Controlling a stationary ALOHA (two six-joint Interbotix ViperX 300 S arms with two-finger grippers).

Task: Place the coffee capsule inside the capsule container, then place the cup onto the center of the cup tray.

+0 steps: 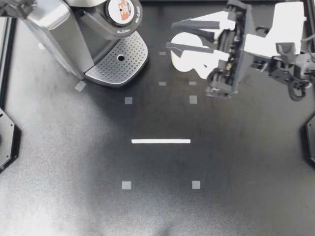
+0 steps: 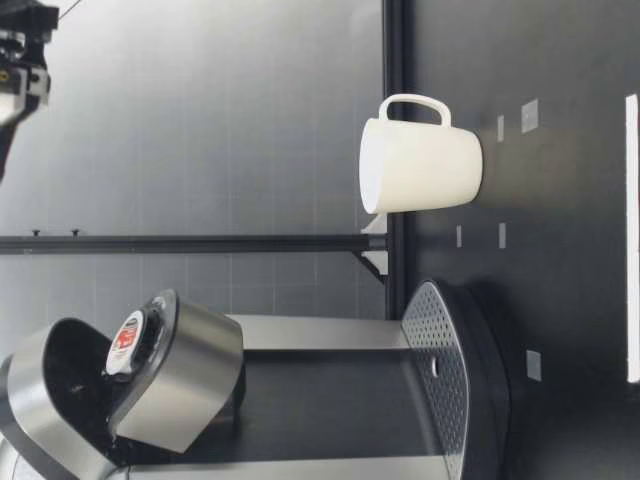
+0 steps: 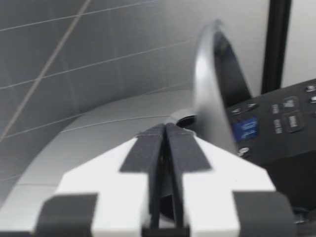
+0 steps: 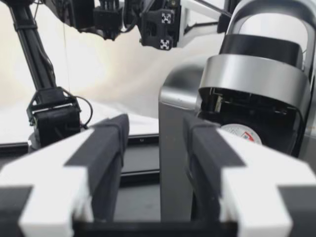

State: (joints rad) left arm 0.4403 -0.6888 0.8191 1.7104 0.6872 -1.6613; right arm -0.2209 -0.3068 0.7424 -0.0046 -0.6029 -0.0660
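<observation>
A white cup (image 1: 188, 55) stands upright on the table to the right of the coffee machine (image 1: 74, 29), handle toward the right (image 2: 420, 165). My right gripper (image 1: 171, 35) hovers over the cup, pointing at the machine, open with nothing between its fingers (image 4: 155, 129). The coffee capsule (image 1: 123, 7) lies in the machine's open capsule holder, under the raised lid (image 2: 125, 340) (image 4: 240, 133). The perforated cup tray (image 1: 110, 66) is bare. My left gripper (image 3: 165, 136) is shut and empty above the machine's grey top; only part of that arm (image 1: 12, 7) shows at the back left corner.
A white strip (image 1: 161, 141) and small grey squares mark the dark table. The machine fills the back left. Dark arm bases sit at the left edge (image 1: 6, 140) and right edge (image 1: 310, 137).
</observation>
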